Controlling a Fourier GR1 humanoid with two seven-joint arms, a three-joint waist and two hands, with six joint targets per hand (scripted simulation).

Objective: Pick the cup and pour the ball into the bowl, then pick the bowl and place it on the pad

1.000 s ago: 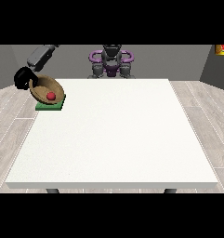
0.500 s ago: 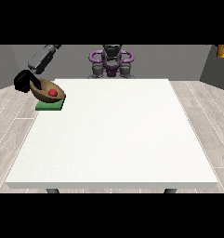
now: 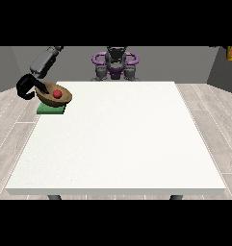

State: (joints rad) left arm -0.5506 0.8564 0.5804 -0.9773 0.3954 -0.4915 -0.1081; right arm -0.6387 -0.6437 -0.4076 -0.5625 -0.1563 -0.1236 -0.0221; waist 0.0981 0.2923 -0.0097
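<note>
The bowl (image 3: 55, 95) is held over the green pad (image 3: 51, 109) at the far corner of the white counter (image 3: 117, 139), at the view's left. The red ball (image 3: 57, 93) is lying inside the bowl. The hand at the view's left (image 3: 30, 86) is curling its black fingers around the bowl's outer rim, gripping it there. The bowl is tilting slightly over the pad.

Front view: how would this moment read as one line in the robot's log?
stage: placing | bowl: over green pad, red ball inside | hand at the view's left: at bowl rim | cup: partly in view at the top right
</note>
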